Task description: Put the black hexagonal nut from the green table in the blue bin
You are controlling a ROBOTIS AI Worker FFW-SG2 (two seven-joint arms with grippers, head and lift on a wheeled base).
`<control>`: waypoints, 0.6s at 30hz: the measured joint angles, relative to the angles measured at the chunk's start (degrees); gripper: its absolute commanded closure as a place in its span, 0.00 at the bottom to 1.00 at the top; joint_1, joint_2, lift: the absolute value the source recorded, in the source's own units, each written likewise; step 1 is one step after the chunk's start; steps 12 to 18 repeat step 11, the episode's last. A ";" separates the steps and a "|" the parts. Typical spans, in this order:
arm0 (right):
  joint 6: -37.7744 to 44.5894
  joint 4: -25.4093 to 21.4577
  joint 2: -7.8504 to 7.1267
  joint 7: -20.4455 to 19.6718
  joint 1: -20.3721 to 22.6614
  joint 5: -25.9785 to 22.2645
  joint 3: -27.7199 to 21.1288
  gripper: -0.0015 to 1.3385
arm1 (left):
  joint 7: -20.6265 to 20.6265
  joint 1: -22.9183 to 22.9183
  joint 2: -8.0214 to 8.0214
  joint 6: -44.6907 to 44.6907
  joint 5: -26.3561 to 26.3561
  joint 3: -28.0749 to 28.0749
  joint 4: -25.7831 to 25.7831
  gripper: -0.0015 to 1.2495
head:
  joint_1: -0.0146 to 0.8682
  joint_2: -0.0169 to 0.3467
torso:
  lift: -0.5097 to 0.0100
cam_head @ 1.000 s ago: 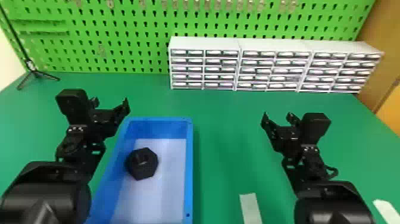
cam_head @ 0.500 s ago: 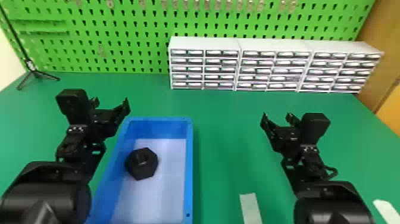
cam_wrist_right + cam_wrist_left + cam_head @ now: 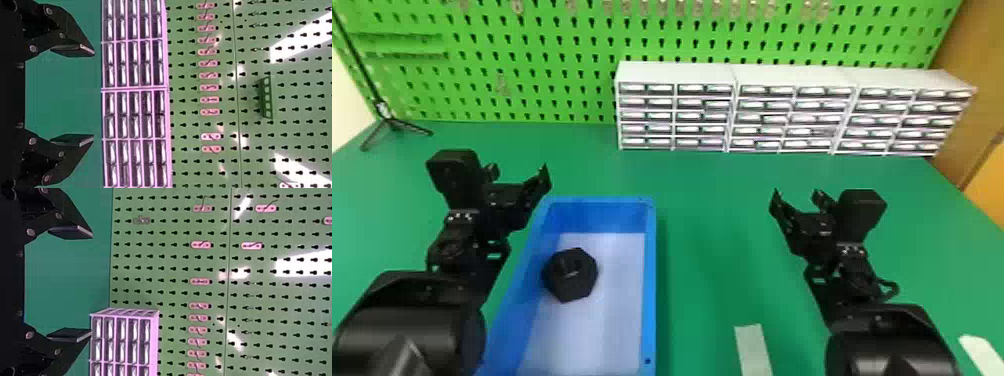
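One black hexagonal nut (image 3: 571,275) inside the blue bin (image 3: 650,280).
It lies right of my nearer, left pincer (image 3: 91,284); that and my right pincer (image 3: 94,95) gape empty.

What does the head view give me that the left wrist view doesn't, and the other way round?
Head view: the black hexagonal nut lying inside the blue bin, the open right claw and a black tripod.

Left wrist view: a seam between pegboard panels.

Both: the open left claw, green table, green pegboard and drawer cabinets.
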 measured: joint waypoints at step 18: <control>0.00 0.00 0.00 0.00 -0.04 -0.03 -0.09 0.37 | 0.00 0.00 0.00 0.00 0.68 0.25 0.00 0.31 | 0.79 0.12 | 0.80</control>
